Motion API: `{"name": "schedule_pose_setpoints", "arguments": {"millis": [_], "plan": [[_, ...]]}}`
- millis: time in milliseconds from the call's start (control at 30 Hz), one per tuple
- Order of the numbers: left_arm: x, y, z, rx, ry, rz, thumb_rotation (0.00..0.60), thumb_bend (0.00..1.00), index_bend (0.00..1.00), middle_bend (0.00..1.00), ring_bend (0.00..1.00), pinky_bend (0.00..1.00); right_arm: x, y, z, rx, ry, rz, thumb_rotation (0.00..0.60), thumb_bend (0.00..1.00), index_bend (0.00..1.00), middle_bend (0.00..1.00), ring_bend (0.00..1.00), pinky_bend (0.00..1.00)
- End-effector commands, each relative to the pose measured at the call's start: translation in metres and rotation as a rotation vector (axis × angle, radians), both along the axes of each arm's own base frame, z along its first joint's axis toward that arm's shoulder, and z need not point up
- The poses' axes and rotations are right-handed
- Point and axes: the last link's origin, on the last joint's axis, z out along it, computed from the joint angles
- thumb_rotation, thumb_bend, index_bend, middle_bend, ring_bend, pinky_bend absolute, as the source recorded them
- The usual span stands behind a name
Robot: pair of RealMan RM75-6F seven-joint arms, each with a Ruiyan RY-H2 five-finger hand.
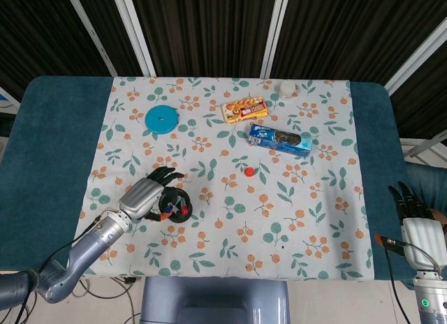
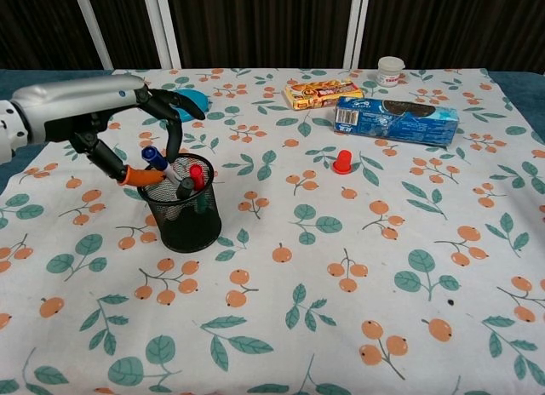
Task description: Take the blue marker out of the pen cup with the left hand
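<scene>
Lifting straight up is what we would aim for here: our left hand (image 2: 128,135) hangs over the pen cup (image 2: 182,214), fingers curled down around the blue marker (image 2: 158,159), which appears pinched between a fingertip and the orange-tipped thumb, its lower part still inside the cup. We judge the pull should follow the marker's slight lean, so that it clears the rim without dragging the red marker (image 2: 197,175) beside it or tipping the light mesh cup. The chest view shows the blue cap raised above the rim and the fingers around it; the head view hides that contact under the back of the hand. Only the head view shows our right hand (image 1: 413,211), far from the cup at the counter (image 1: 49,170) edge, fingers extended and holding nothing.
</scene>
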Motion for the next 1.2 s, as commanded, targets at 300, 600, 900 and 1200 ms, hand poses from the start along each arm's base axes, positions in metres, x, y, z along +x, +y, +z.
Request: {"name": "schedule_pose_setpoints", "arguments": {"millis": [300,600,900,1200], "plan": [[0.021,-0.015,0.055,0.085,-0.043,-0.067,0.6,0.35,0.58,0.12,0.0,0.0,0.0,0.0,-0.001,0.001,0.002,-0.002,0.6,0.15,0.09,0.03,0.16,0.24],[0.009,-0.017,0.1,0.207,-0.062,-0.068,0.6,0.35,0.59,0.12,0.0,0.0,0.0,0.001,-0.001,-0.003,0.003,-0.008,0.6,0.15,0.09,0.03,0.16,0.24],[-0.032,-0.007,0.104,0.249,-0.045,-0.033,0.6,0.35,0.59,0.14,0.0,0.0,0.0,0.001,-0.001,-0.005,0.005,-0.009,0.6,0.15,0.09,0.03,0.16,0.24],[-0.069,0.02,0.076,0.221,-0.039,0.072,0.6,0.35,0.59,0.14,0.0,0.0,0.0,0.0,0.0,-0.009,0.009,-0.009,0.6,0.15,0.09,0.03,0.16,0.24]]}}
